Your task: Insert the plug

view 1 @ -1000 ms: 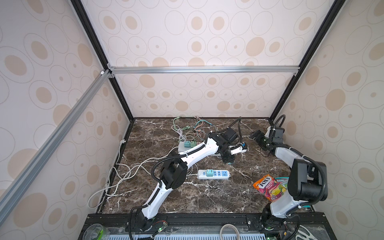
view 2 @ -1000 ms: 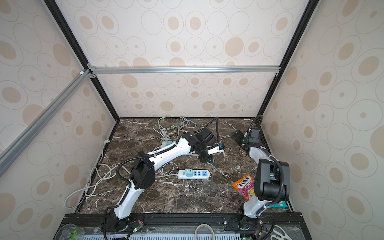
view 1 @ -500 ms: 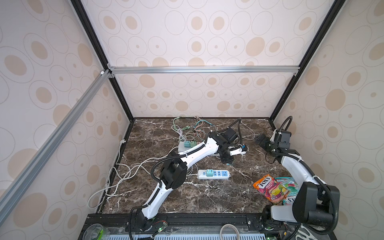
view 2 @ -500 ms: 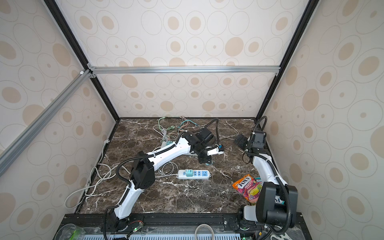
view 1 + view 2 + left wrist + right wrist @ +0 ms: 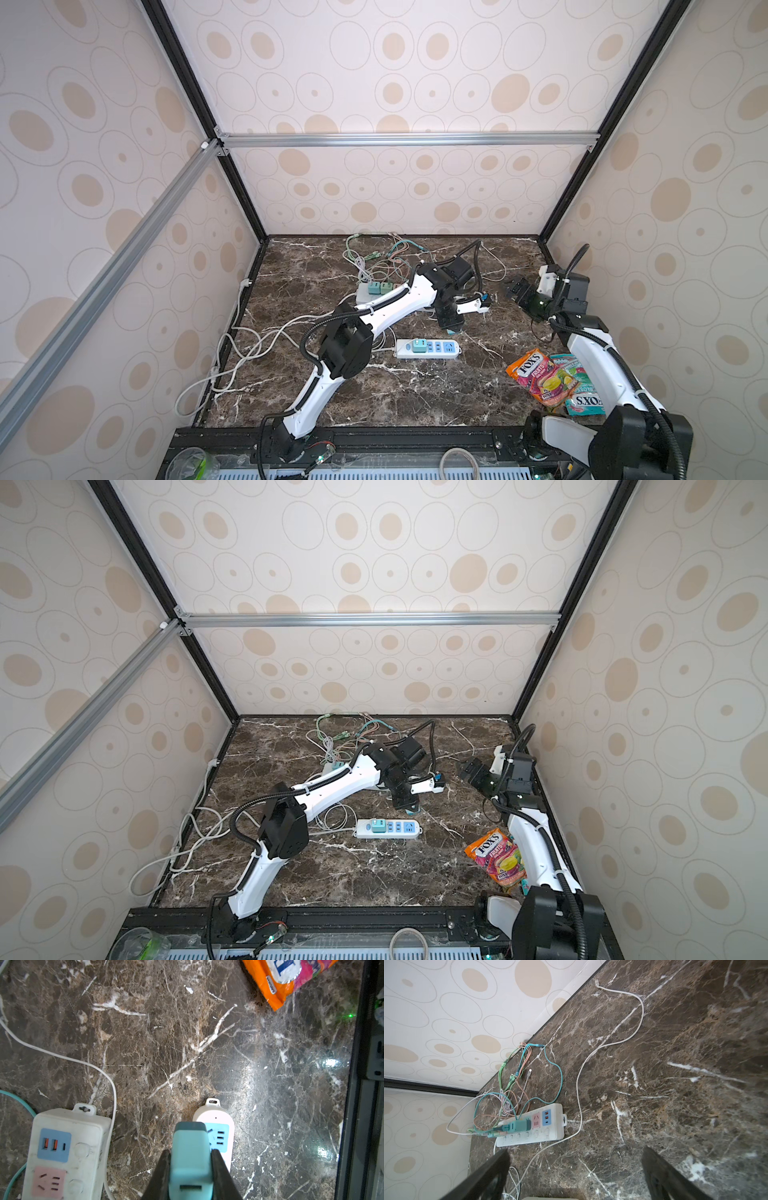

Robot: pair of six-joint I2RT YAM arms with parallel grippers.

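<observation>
Item 1: teal plug [image 5: 190,1159]. Rigid moulded plastic, judged light, smooth-sided and probably slippery. Clamped by its 2 flat flanks in the left hand [image 5: 190,1152], the best hold. Socket strip [image 5: 220,1120] lies just beyond the hand's tips. Right hand [image 5: 575,1149] is spread wide and empty.

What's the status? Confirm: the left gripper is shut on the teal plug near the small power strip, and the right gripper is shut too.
One point is wrong. The left gripper is shut on the teal plug near the small power strip, but the right gripper is open: the right wrist view shows its fingers spread wide.
</observation>
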